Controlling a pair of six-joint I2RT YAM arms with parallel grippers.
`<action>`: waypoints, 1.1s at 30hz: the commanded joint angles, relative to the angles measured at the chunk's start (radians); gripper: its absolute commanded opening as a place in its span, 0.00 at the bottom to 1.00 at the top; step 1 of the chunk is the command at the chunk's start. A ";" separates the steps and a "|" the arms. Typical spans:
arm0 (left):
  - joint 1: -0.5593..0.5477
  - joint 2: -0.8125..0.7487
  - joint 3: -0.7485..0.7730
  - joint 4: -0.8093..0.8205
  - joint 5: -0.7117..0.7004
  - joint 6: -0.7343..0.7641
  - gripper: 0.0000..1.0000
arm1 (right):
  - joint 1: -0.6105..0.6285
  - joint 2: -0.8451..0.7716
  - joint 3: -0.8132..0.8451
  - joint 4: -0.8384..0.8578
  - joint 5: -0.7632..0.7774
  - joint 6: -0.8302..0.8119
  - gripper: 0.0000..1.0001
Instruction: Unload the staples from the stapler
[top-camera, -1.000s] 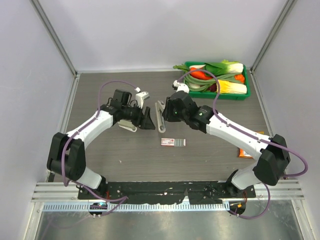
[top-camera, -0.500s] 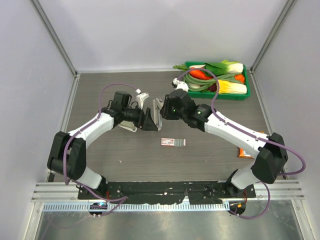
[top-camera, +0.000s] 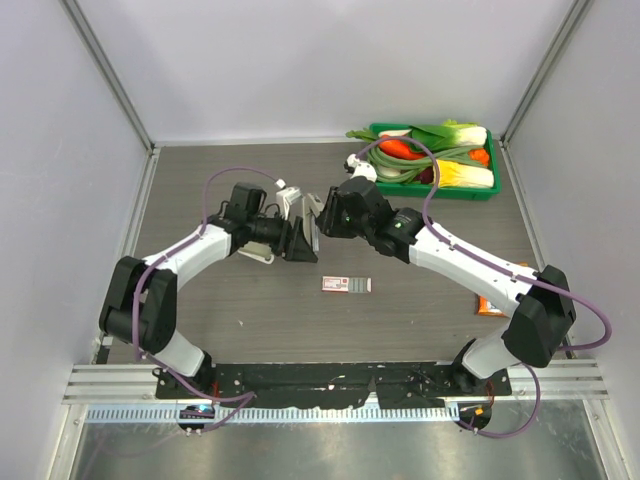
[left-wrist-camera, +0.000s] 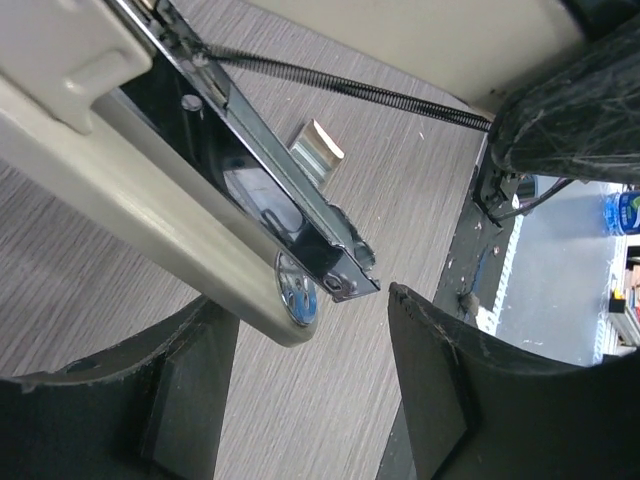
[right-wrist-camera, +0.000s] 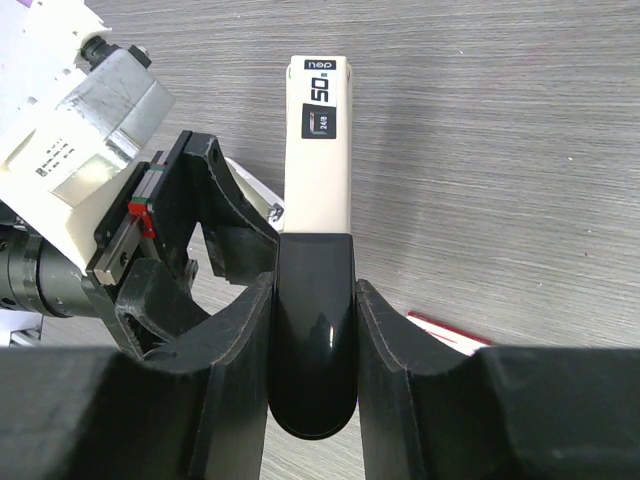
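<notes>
My right gripper (right-wrist-camera: 313, 300) is shut on the black rear end of the stapler (right-wrist-camera: 318, 130), whose pale top points away from it. In the left wrist view the stapler (left-wrist-camera: 150, 190) hangs above the table, sprung open. Its pale arm and black-and-silver metal channel (left-wrist-camera: 300, 230) end just at my left gripper (left-wrist-camera: 308, 305). That gripper is open, its fingers (left-wrist-camera: 190, 400) apart on either side of the stapler's tip without touching it. The silver end of a flat pink-and-white box lies on the table beneath. From above, the two grippers (top-camera: 298, 240) (top-camera: 325, 215) meet mid-table.
A flat pink-and-white box (top-camera: 346, 285) lies just in front of the grippers, also seen by the right wrist (right-wrist-camera: 450, 335). A green tray (top-camera: 440, 192) of vegetables stands at the back right. An orange item (top-camera: 490, 305) lies by the right arm.
The right gripper has carried the stapler slightly back and left. The left gripper has moved right to meet it, so the stapler's tip now sits between its fingers.
</notes>
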 joint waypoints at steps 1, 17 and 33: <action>-0.010 -0.006 -0.006 0.000 0.027 0.058 0.63 | 0.004 -0.031 0.071 0.116 0.000 0.025 0.01; -0.015 -0.052 -0.054 0.038 -0.094 0.154 0.34 | 0.003 -0.032 0.071 0.116 -0.014 0.033 0.01; 0.002 -0.048 -0.049 0.164 -0.140 0.019 0.32 | 0.006 -0.069 -0.045 0.153 -0.106 0.093 0.01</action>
